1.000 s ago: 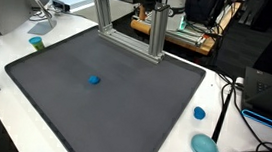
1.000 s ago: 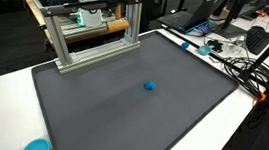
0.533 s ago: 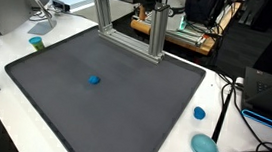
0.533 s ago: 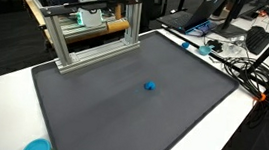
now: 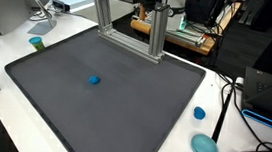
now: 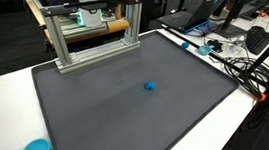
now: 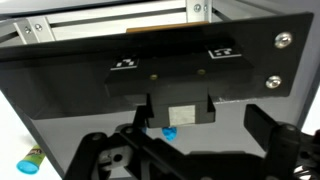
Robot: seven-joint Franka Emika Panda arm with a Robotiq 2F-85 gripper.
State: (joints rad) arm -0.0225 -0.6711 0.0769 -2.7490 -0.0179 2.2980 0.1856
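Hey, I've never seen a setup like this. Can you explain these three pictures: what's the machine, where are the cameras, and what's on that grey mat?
This is a robot arm working over a table. Two pictures come from cameras standing off to the sides. The third comes from a camera on the arm's wrist, looking past its hand. The hand's two fingers stand wide apart and hold nothing. A dark grey mat covers most of the white table. One small blue piece lies on the mat, and all three pictures show it. A metal frame stands at the mat's far edge. Off the mat lie a blue piece and a teal scoop.
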